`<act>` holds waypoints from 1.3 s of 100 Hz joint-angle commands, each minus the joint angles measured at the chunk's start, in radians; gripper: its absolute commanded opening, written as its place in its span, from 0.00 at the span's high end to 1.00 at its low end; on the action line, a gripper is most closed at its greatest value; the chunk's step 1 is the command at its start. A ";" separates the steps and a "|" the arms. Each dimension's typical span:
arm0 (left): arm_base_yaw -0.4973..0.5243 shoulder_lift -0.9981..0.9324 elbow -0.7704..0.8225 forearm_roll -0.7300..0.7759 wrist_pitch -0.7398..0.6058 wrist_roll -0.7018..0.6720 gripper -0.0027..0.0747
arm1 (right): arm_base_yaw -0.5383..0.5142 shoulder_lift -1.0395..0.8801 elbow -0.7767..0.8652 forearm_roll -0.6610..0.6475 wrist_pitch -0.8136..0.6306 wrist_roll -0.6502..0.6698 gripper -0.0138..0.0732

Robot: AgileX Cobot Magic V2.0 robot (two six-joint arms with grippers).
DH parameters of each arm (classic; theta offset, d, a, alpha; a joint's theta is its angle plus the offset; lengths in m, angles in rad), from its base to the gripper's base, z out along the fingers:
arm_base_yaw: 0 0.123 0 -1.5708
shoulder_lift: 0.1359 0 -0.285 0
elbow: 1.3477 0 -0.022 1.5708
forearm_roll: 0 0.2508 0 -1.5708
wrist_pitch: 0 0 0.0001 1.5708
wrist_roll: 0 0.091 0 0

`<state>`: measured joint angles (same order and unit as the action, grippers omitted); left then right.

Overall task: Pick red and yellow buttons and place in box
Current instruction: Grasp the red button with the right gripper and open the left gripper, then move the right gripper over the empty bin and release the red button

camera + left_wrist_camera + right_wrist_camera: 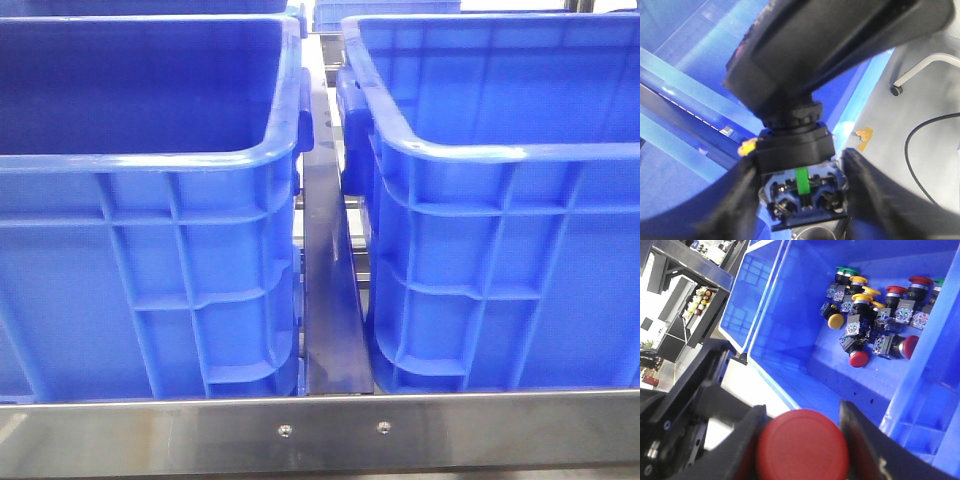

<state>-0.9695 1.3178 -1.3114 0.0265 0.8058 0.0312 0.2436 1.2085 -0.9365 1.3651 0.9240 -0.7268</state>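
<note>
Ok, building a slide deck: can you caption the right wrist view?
Right gripper holds a red button above a blue crate containing red, yellow and green buttons.

1. No text, label, brand, number or sign can be read in any of the views.
2. The blue crates [150, 290] in the front view carry only moulded ribs, with no lettering.
3. The buttons in the box [875, 315] in the right wrist view have small pale patches on their bodies; these are too small and blurred to read.
</note>
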 commanded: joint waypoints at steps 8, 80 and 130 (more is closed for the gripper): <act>-0.008 -0.024 -0.028 -0.003 -0.056 0.001 0.23 | 0.002 -0.024 -0.037 0.077 -0.012 -0.024 0.63; 0.300 -0.223 0.176 -0.001 -0.134 -0.112 0.22 | -0.192 -0.055 -0.098 0.063 -0.198 -0.166 0.63; 0.890 -0.642 0.449 0.017 -0.135 -0.116 0.29 | -0.247 -0.053 -0.098 -0.072 -0.407 -0.293 0.63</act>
<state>-0.1563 0.7332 -0.8598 0.0420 0.7373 -0.0747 0.0046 1.1834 -0.9989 1.2915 0.5765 -1.0010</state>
